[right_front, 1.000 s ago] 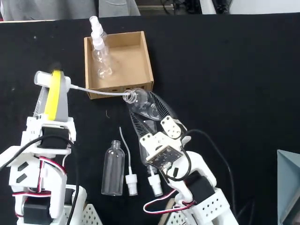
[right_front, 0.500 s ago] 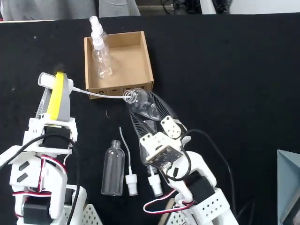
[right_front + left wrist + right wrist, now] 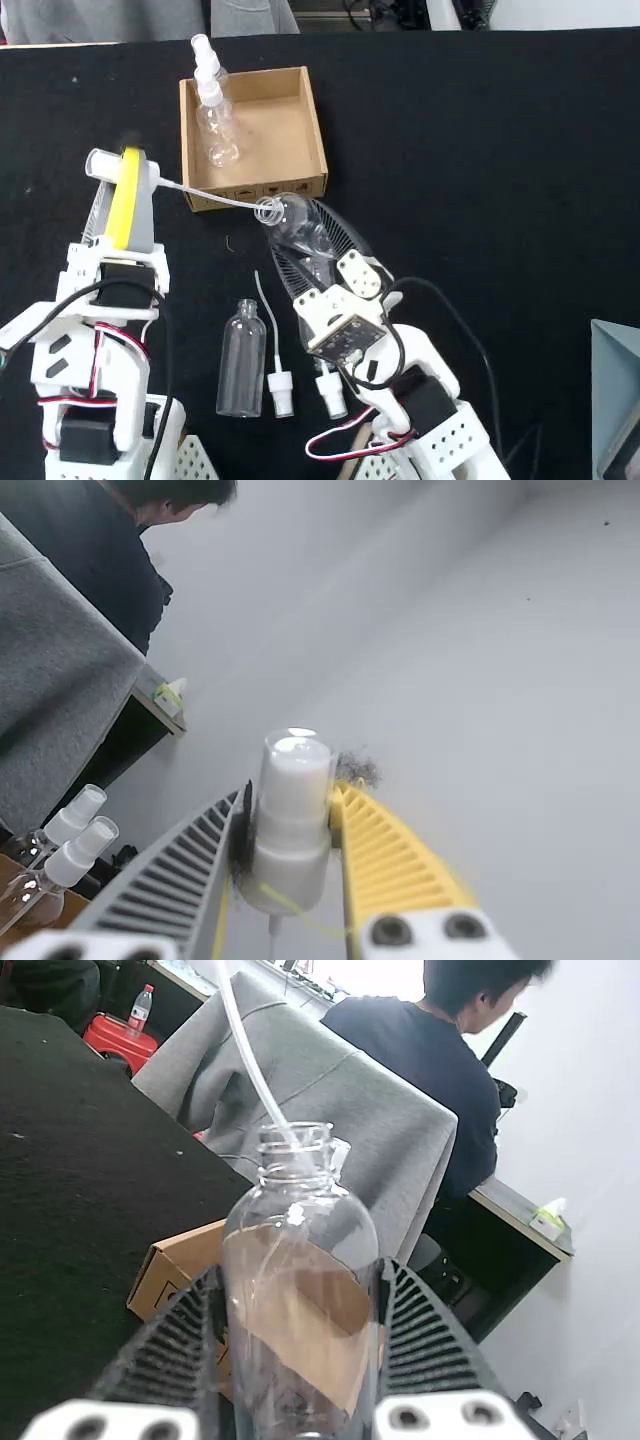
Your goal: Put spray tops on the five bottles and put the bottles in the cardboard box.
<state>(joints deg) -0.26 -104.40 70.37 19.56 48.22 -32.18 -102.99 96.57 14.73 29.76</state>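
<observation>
The left pincer [image 3: 118, 172] is closed on a white spray top [image 3: 292, 815], gripped between one grey and one yellow jaw. The top's long axis lies roughly level, and its thin tube [image 3: 210, 199] points toward the other arm. The right pincer [image 3: 303, 228] is clamped around a clear, uncapped bottle [image 3: 300, 1290], held over the black surface [image 3: 480, 150] just in front of the cardboard box [image 3: 315, 130], neck toward the tube.

In the right wrist view the tube is seen entering the open neck. In the high view two capped bottles [image 3: 213, 110] are seen in the box, and a bare bottle [image 3: 241, 356] and two loose tops [image 3: 281, 386] lie between the arms.
</observation>
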